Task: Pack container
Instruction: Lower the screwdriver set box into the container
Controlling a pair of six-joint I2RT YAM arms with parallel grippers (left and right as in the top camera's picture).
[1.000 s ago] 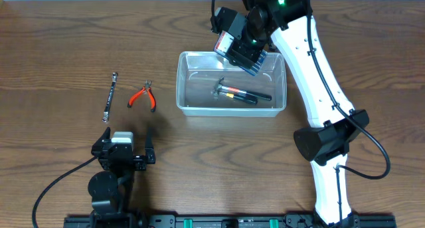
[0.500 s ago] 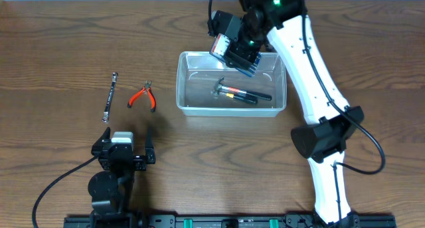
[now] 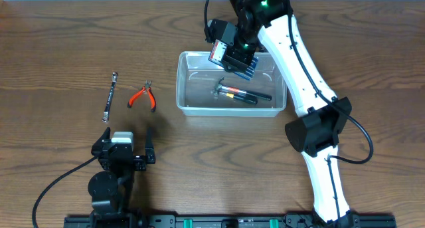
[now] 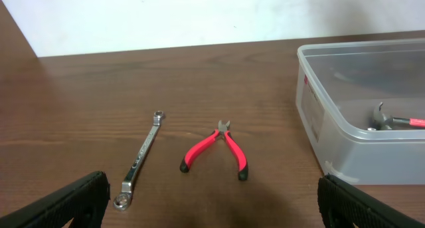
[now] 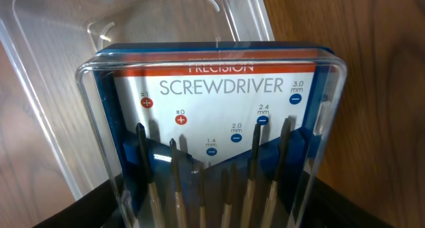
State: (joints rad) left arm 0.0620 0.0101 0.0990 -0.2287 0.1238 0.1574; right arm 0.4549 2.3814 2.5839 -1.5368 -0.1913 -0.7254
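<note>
Right end effector is closed onto a screwdriver set case, pinching it by its lower end. Its dark fingers show only at the bottom corners of the right wrist view. The case is clear-fronted with a blue and red card reading "PRECISION SCREWDRIVER", and a row of thin drivers sits inside.

From overhead the case is tilted and hangs over the far rim of the container, toward its back middle. Can't tell if the case touches the rim or wall. In the wrist view the clear container shows behind the case at upper left, with wood at right.

The container sits on the counter, right of centre. A small hammer with a red and black handle lies flat on its floor.

Left end effector is spread wide with nothing between the fingers. It is parked low at the near left of the counter. Red-handled pliers and a slim metal wrench lie on the counter ahead of it, side by side but apart. Both are well left of the container.

Versus a second ago, the right end effector and case have come down a little and shifted slightly left, near the middle of the container's far rim. The right arm's elbow has swung left with them. Hammer, pliers, wrench, container and left arm are unchanged.
</note>
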